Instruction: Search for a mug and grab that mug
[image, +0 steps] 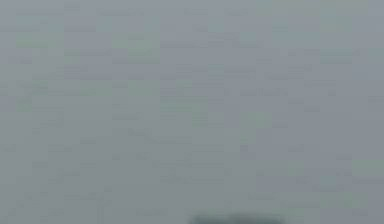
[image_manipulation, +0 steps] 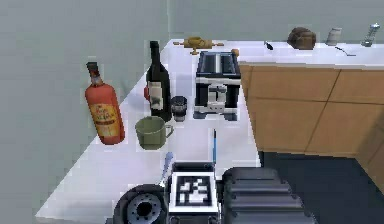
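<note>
1. We judge the search to be over: an olive-green ceramic mug (image_manipulation: 151, 131) stands on the long white countertop (image_manipulation: 110, 178) in the arm side view, left of the middle. The step in hand is therefore the reach and grasp.
2. The mug has a squat orange-red bottle with a dark cap (image_manipulation: 103, 108) to its left and a tall dark glass wine bottle (image_manipulation: 155, 78) just behind it. A small dark cup (image_manipulation: 180, 107) sits up and to its right, and a chrome-and-black toaster (image_manipulation: 217, 84) stands farther right.
3. The mug is upright, so its long axis is vertical and its mouth faces up. Its handle looks to point toward the view's right.
4. The gripper (image_manipulation: 143, 207) shows as a dark body at the bottom edge, left of a white square marker (image_manipulation: 195, 190) and nearer than the mug. We cannot tell how its jaws stand. We also cannot tell whether it holds anything, because we cannot make out its far end.
5. As we judge it, the next move calls for extending the arm out toward the mug. It should line up on the mug's body or handle while keeping off the two bottles and the dark cup that crowd it.
6. In the forward view a plain grey wall (image: 190, 100) faces us.
</note>
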